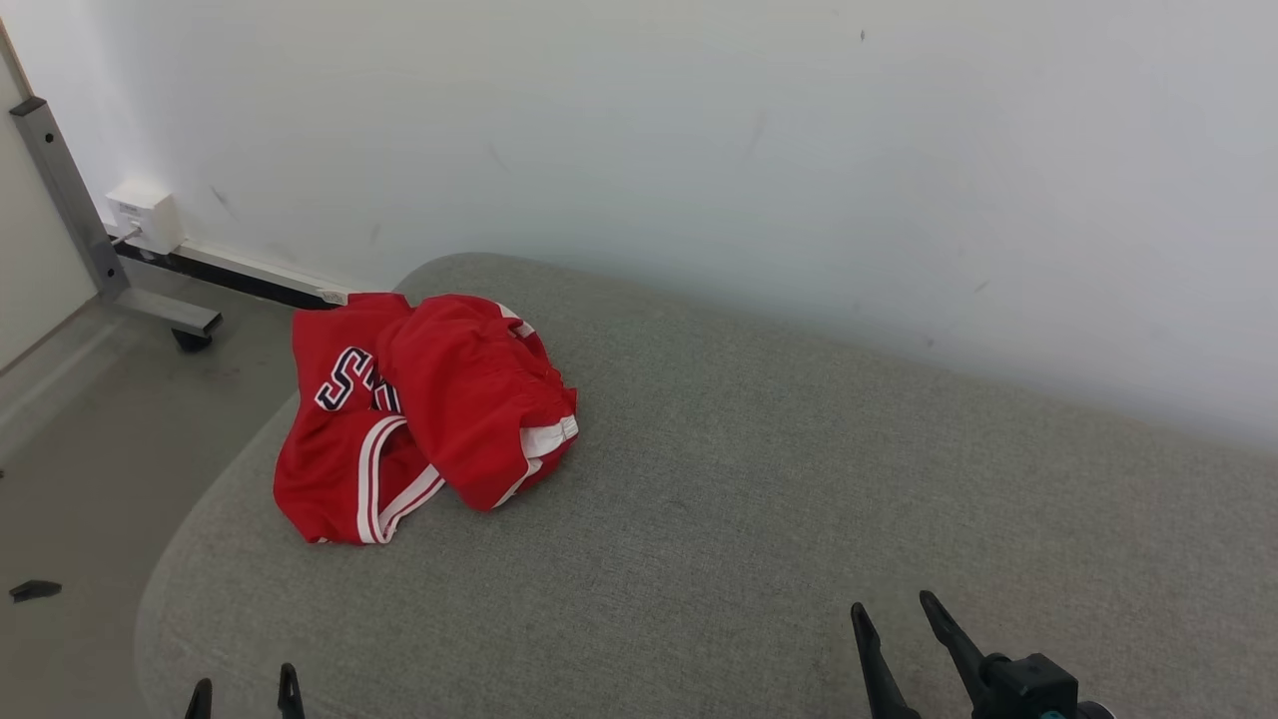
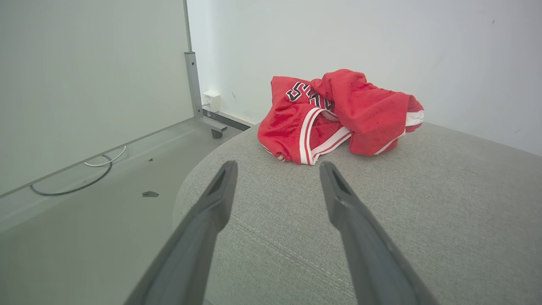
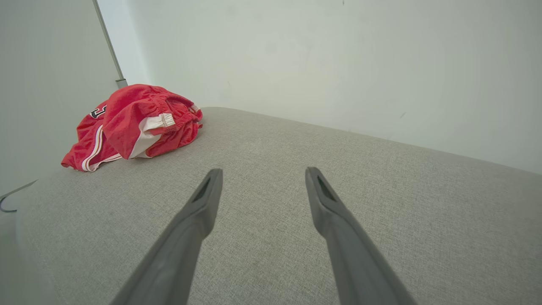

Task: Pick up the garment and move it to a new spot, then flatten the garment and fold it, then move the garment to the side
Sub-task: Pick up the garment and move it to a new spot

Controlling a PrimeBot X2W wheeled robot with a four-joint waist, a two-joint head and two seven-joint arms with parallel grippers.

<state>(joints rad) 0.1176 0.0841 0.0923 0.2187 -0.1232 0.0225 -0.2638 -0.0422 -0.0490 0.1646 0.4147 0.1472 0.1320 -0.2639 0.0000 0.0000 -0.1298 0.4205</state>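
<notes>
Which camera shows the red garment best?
The head view: it looks down on the whole crumpled garment, lettering and striped hems included. The left wrist view shows it nearer but low, from the front, hiding its back. The right wrist view catches it side-on, at the far left.

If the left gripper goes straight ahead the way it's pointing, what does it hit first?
Most likely the red garment, crumpled ahead of the open left gripper, though it might graze the grey table top first; depth unclear.

The garment [image 1: 429, 409] was red with white-striped trim and dark, white-edged lettering. The table top [image 1: 759, 519] was flecked grey, the wall [image 1: 699, 130] white, the floor [image 1: 90, 449] dull grey.
</notes>
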